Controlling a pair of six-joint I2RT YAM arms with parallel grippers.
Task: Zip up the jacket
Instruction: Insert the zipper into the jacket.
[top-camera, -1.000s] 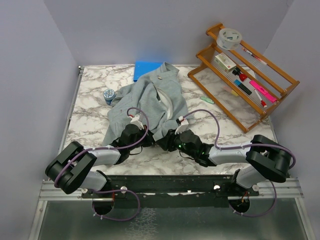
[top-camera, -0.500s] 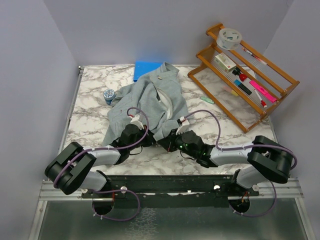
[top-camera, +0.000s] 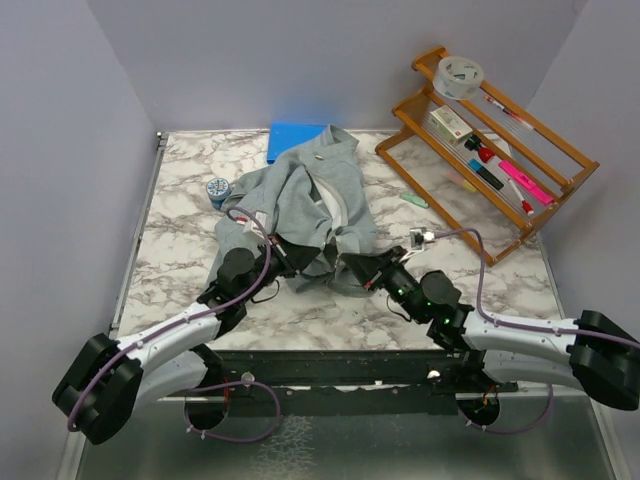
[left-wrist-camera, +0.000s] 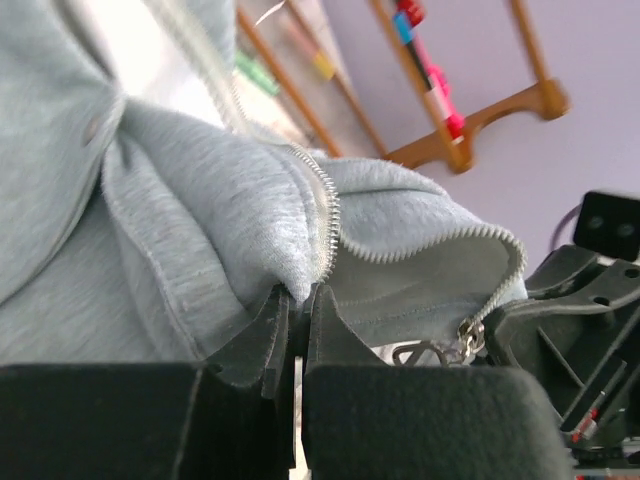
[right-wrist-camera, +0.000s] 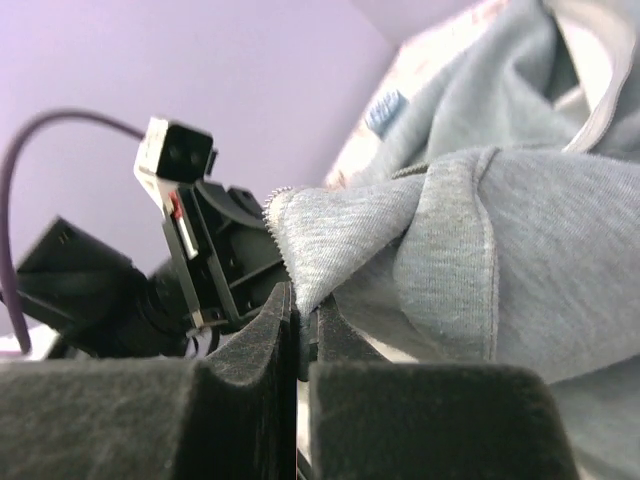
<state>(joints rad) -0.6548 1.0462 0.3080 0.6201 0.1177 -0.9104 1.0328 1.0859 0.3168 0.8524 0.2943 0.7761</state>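
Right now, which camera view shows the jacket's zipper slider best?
The left wrist view: the zipper slider shows clearly at the end of the teeth. The right wrist view shows only teeth; the top view cannot resolve it.

marble table (top-camera: 180, 245) bears jacket (top-camera: 300, 195), blue pad (top-camera: 290, 138), wooden rack (top-camera: 432, 204), small blue tub (top-camera: 217, 190)

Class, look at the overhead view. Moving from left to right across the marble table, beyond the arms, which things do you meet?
small blue round tin → grey jacket → small green object → wooden rack
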